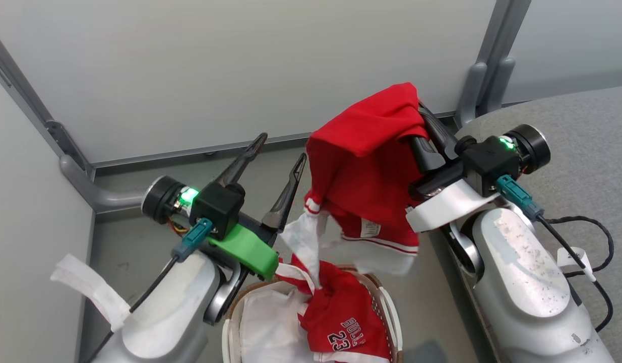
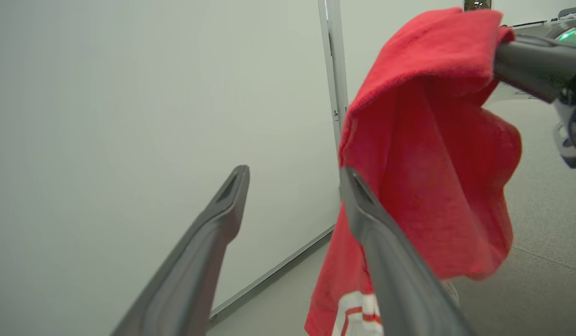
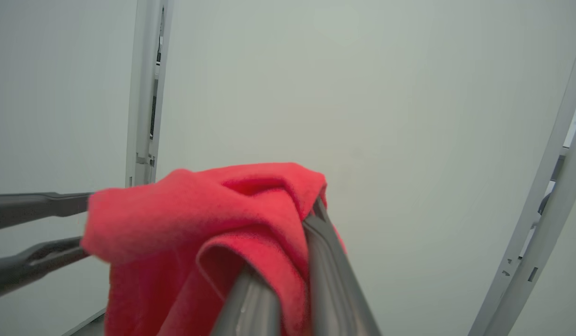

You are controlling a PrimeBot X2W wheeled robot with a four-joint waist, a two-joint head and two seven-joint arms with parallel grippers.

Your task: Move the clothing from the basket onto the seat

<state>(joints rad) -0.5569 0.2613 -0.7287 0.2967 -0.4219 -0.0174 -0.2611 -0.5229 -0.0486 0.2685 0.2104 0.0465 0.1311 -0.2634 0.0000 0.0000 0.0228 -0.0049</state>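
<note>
Head view: we see the left gripper (image 1: 282, 148) raised over the grey floor (image 1: 134, 242), its two long dark fingers spread wide with nothing between them. The right gripper (image 1: 428, 133) is clamped on a bright red sports garment with white trim (image 1: 364, 151). The fingertips are buried in the cloth. This garment hangs in the air between the two grippers, above the oval white perforated plastic basket with a brown woven rim (image 1: 380, 302). It is left of the big grey fabric couch seat (image 1: 583, 131) and apart from it. A white strip of it trails down to the basket. A second red garment printed "BULLS 23" (image 1: 346, 322) lies in the basket on the plain white liner cloth (image 1: 270, 322).

Left wrist view: both left fingers stand far apart and empty against the pale wall panel (image 2: 129, 93). The hanging garment is just beyond one finger; we cannot tell whether they touch. A right finger pokes in under the cloth at the upper right.

Right wrist view: the right fingers are pressed together with a red fold pinched between them. The left gripper's fingers show at the left edge, behind the cloth.
</note>
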